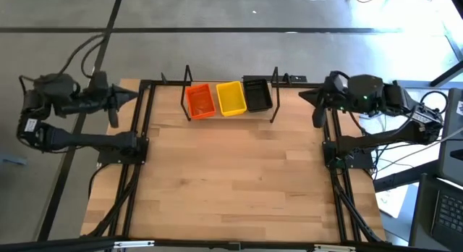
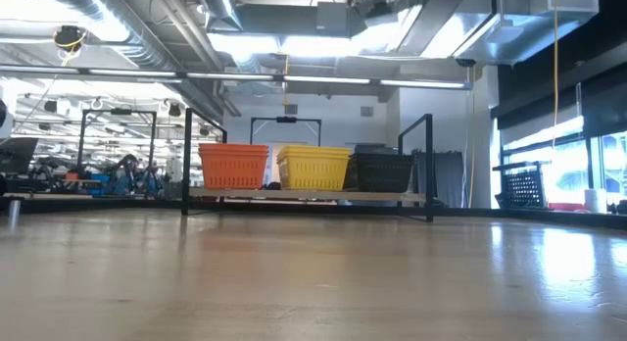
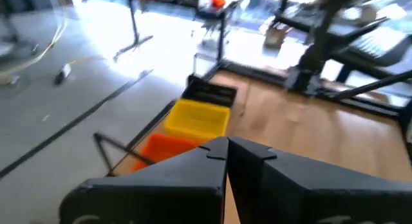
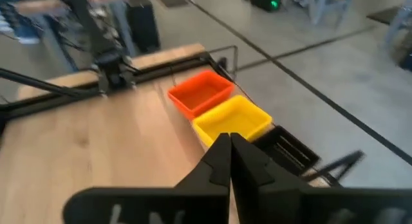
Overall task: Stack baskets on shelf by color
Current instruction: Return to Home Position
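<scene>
Above the desk (image 1: 231, 187), the left arm (image 1: 79, 100) and right arm (image 1: 362, 96) reach in at its side rails, jaws clenched on nothing (still moving, I judge). Farthest back, the shelf (image 2: 392, 196) carries the baskets side by side, sorted by colour: orange (image 2: 233, 166), yellow (image 2: 313, 169), black (image 2: 382, 171).
</scene>
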### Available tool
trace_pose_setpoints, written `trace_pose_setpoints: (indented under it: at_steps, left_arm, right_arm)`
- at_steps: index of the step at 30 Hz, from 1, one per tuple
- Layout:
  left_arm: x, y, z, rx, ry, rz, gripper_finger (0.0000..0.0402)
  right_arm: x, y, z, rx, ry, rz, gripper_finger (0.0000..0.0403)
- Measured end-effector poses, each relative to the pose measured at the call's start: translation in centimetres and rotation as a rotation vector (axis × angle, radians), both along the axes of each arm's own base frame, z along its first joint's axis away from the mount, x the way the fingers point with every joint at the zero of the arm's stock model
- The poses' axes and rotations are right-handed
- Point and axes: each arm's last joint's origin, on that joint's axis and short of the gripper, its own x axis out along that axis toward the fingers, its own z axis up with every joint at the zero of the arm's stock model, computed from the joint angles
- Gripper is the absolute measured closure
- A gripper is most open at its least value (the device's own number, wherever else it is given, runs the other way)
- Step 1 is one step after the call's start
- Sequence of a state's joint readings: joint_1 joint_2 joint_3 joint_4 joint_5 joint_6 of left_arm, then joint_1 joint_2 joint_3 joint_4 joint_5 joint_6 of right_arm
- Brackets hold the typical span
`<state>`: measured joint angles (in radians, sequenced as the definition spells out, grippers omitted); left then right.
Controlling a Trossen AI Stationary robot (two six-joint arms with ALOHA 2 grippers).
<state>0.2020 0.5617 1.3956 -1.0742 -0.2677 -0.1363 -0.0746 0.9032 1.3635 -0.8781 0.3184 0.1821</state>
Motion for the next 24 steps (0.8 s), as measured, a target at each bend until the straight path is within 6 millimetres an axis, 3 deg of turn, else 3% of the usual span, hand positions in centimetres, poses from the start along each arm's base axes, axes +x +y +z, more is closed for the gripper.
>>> trace_pose_setpoints:
  at_steps: [9, 15, 19, 24]
  left_arm:
    - [-2.7, -0.8, -5.5, 0.055, -0.189, -0.106, 0.0401]
    - [-4.4, -1.3, -8.4, 0.058, -0.307, -0.152, 0.0401]
    - [-5.4, -1.6, -9.8, 0.069, -0.346, -0.156, 0.0401]
    - [-5.6, -1.7, -9.3, 0.101, -0.349, -0.193, 0.0401]
  right_arm:
    - [-2.6, 0.7, -3.6, -0.065, -0.258, 0.138, 0.0403]
    - [-4.8, 0.8, -6.5, -0.05, -0.36, 0.138, 0.0403]
    - [-6.1, 0.9, -8.2, -0.054, -0.402, 0.137, 0.0403]
    - [-7.7, 1.0, -9.9, -0.063, -0.453, 0.152, 0.0403]
